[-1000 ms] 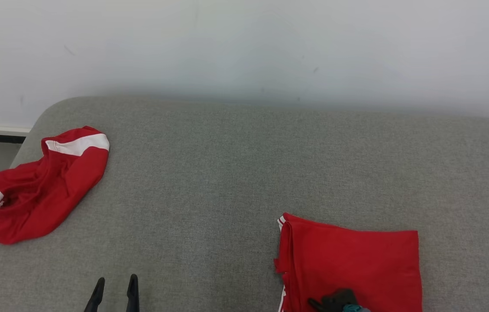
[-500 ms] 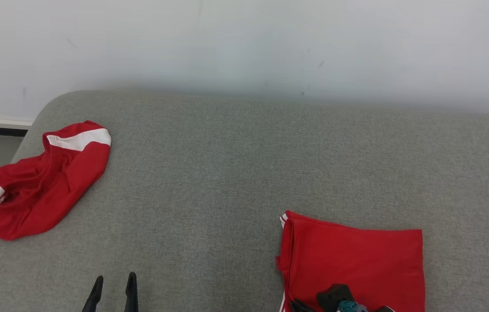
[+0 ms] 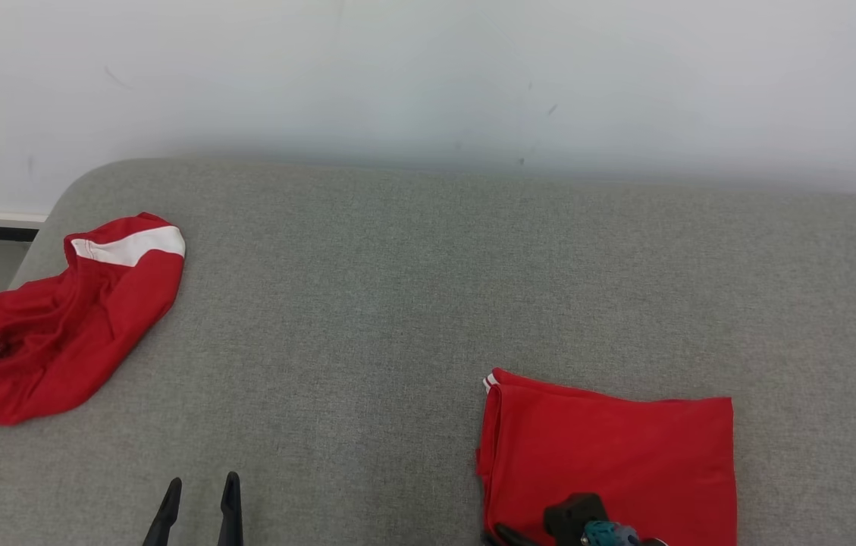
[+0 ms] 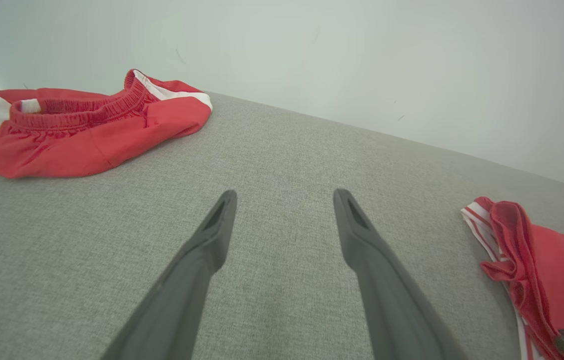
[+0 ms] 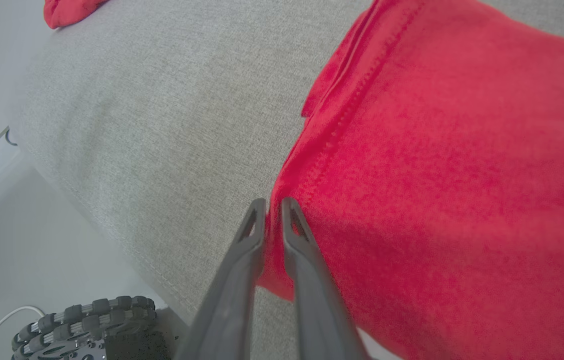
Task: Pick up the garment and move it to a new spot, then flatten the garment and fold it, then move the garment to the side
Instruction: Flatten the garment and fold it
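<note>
The red shorts lay folded, their edge between the right gripper's opening fingers; only moving them aside seemed left.

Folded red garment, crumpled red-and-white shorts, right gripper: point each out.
Folded red garment [image 3: 609, 440], head view, top panel.
Crumpled red-and-white shorts [image 3: 86, 326], head view, red middle.
Right gripper [image 5: 273, 202], right wrist view, between fingertips.

The folded garment lay on the cushion at the front right, well apart from the heap of shorts at the cushion's left edge. The wall stood behind the cushion. The left gripper hung over the front left. The right gripper was at the folded garment's near edge, with fabric between its fingers.
</note>
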`<state>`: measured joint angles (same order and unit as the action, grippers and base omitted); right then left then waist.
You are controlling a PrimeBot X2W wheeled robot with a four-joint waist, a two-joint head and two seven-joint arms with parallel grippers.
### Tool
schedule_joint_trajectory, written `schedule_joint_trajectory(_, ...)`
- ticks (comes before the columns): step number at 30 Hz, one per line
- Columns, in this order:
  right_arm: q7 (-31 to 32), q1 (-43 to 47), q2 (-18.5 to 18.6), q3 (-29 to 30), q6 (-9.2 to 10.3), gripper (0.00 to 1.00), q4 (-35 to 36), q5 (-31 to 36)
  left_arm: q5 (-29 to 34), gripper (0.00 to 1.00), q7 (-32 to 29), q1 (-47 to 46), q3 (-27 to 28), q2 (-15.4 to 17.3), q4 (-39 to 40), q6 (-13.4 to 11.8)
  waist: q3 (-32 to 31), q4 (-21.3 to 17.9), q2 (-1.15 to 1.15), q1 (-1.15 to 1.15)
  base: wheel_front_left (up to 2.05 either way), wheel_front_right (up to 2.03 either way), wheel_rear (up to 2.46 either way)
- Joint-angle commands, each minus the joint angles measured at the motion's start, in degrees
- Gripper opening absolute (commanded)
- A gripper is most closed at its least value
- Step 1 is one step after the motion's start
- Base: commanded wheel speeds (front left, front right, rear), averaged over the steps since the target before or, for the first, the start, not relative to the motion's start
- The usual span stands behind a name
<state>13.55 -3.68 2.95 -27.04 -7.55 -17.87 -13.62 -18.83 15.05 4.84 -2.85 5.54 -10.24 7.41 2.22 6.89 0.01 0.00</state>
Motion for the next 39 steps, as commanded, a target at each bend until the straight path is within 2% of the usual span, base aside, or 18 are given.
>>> schedule_joint_trajectory(1, -0.7, -0.6, -0.1, -0.3, 0.14, 1.0, -0.2, -0.8, -0.1, 1.0, 0.2, -0.2, 0.2, -0.1, -0.1, 0.1, -0.1, -0.1, -0.01, 0.0, 0.0, 0.0, 0.0)
schedule_joint_trajectory(10, -5.2, -0.1, 0.0, 0.2, 0.14, 1.0, 3.6, -9.1, 0.2, 1.0, 0.2, 1.8, 2.5, -0.4, 0.2, 0.1, -2.8, -2.7, -0.01, 0.0, 0.0, 0.0, 0.0)
schedule_joint_trajectory(14, -6.4, 0.5, 0.0, 2.8, 0.14, 1.0, 5.5, -8.2, 0.3, 1.0, 0.2, 2.3, 3.4, -0.6, 0.6, 0.1, -3.5, -4.2, -0.01, 0.0, 0.0, 0.0, 0.0)
schedule_joint_trajectory(24, -12.3, 2.5, -0.1, 14.1, 0.14, 1.0, 10.5, -1.8, 0.8, 1.0, 0.2, 3.1, 4.9, -1.4, 1.3, 0.1, -5.2, -8.9, -0.01, 0.0, 0.0, 0.0, 0.0)
schedule_joint_trajectory(30, -15.3, 3.6, 0.0, 19.3, 0.14, 1.0, 10.3, 1.0, 1.9, 1.0, 0.2, 2.6, 6.4, -1.7, 1.7, 0.1, -6.2, -10.6, -0.01, 0.0, 0.0, 0.0, 0.0)
schedule_joint_trajectory(33, -16.6, 3.7, 0.3, 20.6, 0.14, 1.0, 9.9, 1.6, 2.4, 1.0, 0.2, 2.4, 7.0, -1.8, 1.4, 0.1, -6.9, -11.1, -0.01, 0.0, 0.0, 0.0, 0.0)
schedule_joint_trajectory(39, -20.8, 3.0, 4.0, 19.7, 0.14, 1.0, 7.9, -0.1, 5.1, 1.0, 0.2, 3.3, 8.2, -1.9, 0.6, 0.1, -8.0, -12.1, -0.01, 0.0, 0.0, 0.0, 0.0)
